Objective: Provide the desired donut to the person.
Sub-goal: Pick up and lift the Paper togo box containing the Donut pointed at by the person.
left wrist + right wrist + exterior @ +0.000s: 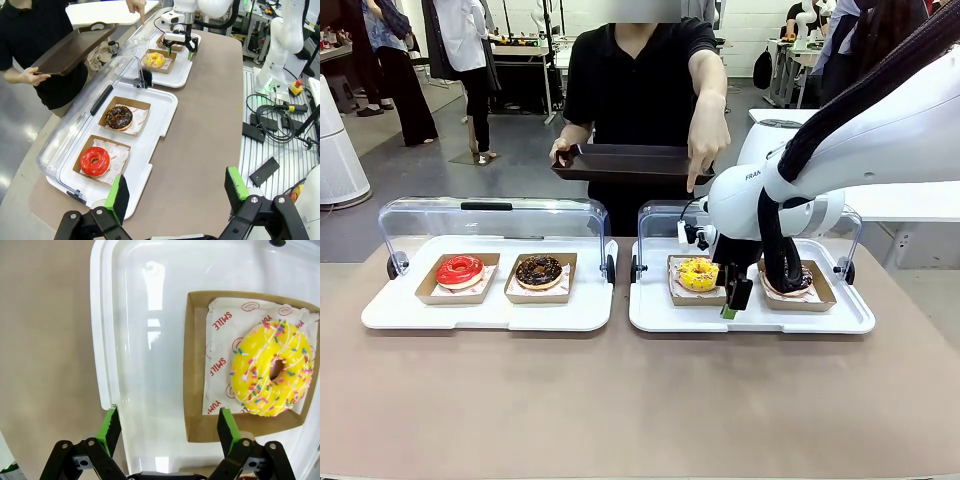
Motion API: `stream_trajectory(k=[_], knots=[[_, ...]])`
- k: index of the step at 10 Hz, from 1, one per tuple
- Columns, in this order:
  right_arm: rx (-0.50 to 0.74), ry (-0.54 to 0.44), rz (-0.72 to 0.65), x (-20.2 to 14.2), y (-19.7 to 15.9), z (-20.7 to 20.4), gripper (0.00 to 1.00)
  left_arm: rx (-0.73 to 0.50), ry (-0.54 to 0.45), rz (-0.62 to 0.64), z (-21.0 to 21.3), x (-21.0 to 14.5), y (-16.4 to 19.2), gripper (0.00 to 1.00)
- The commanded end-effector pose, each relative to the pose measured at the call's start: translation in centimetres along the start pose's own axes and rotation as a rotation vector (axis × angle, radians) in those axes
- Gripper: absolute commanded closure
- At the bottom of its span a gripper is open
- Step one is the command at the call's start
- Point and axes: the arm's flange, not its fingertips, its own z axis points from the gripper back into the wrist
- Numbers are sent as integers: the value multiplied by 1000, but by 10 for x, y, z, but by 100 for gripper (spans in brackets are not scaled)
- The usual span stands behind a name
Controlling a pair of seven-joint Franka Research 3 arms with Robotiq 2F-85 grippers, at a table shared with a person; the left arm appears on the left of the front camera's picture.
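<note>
In the right tray [750, 322], the yellow sprinkled donut [698, 273] sits boxed.
Just beside it the right gripper [734, 303] hangs wide open, empty; the person's hand [706, 140] points down from the far side; the left gripper [177, 192] is likewise spread, empty.

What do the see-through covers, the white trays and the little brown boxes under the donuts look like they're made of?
Covers: clear glossy plastic, probably acrylic; the room shows through and light glints off them. White trays: smooth moulded plastic, with rounded rims and soft reflections. Brown boxes: matte kraft cardboard, by the dull tan surface and folded walls.
</note>
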Motion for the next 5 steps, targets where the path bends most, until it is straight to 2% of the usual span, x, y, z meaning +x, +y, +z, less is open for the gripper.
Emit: stream_trajectory(k=[1,5], knots=[[-10,8,2,2,-10,-8,0,-2,-19,-14,1,0,0,0],[-9,9,3,3,-13,-15,0,-2,-19,-14,1,0,0,0]])
